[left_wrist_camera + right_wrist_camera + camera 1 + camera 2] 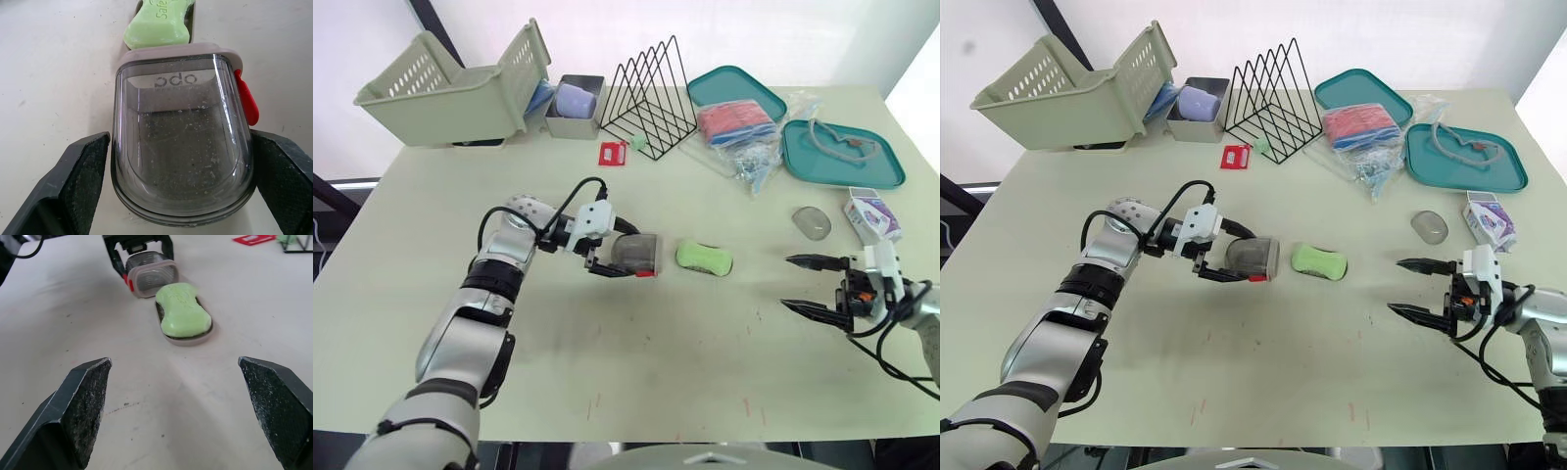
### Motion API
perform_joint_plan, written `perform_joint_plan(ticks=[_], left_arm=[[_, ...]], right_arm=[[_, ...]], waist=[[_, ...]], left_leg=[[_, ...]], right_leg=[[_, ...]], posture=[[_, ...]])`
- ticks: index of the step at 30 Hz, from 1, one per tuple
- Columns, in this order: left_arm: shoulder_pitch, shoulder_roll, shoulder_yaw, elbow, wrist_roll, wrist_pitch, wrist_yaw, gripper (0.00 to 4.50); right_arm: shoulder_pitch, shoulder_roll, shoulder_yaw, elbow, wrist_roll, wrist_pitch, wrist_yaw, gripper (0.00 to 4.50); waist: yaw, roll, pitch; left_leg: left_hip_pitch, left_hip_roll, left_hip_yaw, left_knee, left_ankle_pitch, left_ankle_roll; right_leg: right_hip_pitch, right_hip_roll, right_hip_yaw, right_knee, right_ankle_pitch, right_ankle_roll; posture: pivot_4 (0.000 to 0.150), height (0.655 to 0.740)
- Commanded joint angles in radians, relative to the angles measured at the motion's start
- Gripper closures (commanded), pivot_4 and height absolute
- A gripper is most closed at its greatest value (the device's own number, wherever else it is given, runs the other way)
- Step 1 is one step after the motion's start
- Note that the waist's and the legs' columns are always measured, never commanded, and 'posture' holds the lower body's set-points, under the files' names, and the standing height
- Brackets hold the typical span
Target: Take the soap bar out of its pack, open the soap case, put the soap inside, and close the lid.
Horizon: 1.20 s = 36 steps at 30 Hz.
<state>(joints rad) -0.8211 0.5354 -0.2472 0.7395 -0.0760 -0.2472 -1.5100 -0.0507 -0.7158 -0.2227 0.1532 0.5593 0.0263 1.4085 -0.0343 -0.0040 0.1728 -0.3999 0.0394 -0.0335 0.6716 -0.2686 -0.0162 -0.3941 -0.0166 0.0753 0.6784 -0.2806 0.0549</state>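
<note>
Now the left gripper (619, 251) is clamped on the lid (638, 255), its mouth facing right. Just right lies the soap (704, 258) on its base (193, 340), long axis left-right. The right gripper (787, 282) gapes well off right, so the left arm is nearer.

Not much to read here tbh. The smoky see-through plastic soap case cover (181, 147) has letters moulded near its rim that look like "odo" or maybe "bdo", can't tell which. The light green soap bar (156, 24) has a word pressed into its top starting "Safe", the rest is cut off. The small purple-and-white cardboard soap pack (873, 215) and the little red card (612, 154) both carry print, too tiny to make out.
</note>
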Motion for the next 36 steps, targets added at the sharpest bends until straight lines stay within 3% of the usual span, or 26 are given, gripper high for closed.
perform_joint_plan(ticks=[1, 16, 20, 27, 36], left_arm=[[-0.021, -0.005, 0.011, -0.005, -0.001, -0.011, -0.004, 0.00], [-0.035, -0.015, 0.008, 0.018, 0.010, -0.019, -0.015, 0.00], [-0.038, -0.016, 0.010, 0.026, 0.014, -0.019, -0.015, 0.91], [-0.029, -0.009, 0.017, 0.001, 0.007, -0.016, -0.016, 0.91], [0.094, 0.030, 0.019, -0.221, -0.039, 0.075, -0.028, 0.91]], right_arm=[[0.063, 0.053, -0.036, -0.045, 0.011, -0.087, -0.014, 0.12], [0.126, 0.108, -0.014, -0.045, -0.017, -0.212, 0.000, 0.12], [0.125, 0.103, -0.011, -0.036, -0.023, -0.218, 0.012, 0.00], [0.093, 0.065, 0.024, -0.053, -0.049, -0.224, 0.051, 0.00], [-0.162, -0.010, 0.227, -0.304, -0.143, 0.214, -0.200, 0.00]], waist=[[0.000, 0.000, 0.000], [-0.002, 0.000, 0.000], [-0.002, 0.000, 0.000], [-0.002, 0.000, 0.000], [-0.003, 0.000, 0.000]], left_leg=[[0.000, 0.000, 0.000, 0.000, 0.000, 0.000], [0.000, 0.000, 0.000, 0.000, 0.000, 0.000], [0.000, 0.000, 0.000, 0.000, 0.000, 0.000], [0.000, 0.000, 0.000, 0.000, 0.000, 0.000], [0.001, 0.001, -0.001, 0.000, 0.000, 0.000]], right_leg=[[0.000, 0.000, 0.000, 0.000, 0.000, 0.000], [0.000, 0.000, 0.000, 0.000, 0.000, 0.000], [0.000, 0.000, 0.000, 0.000, 0.000, 0.000], [0.000, 0.000, 0.000, 0.000, 0.000, 0.000], [-0.001, 0.001, 0.000, 0.001, 0.000, -0.001]], posture=[[0.150, 0.7400], [0.150, 0.7400], [0.150, 0.7400], [0.150, 0.7400], [0.150, 0.7400]])
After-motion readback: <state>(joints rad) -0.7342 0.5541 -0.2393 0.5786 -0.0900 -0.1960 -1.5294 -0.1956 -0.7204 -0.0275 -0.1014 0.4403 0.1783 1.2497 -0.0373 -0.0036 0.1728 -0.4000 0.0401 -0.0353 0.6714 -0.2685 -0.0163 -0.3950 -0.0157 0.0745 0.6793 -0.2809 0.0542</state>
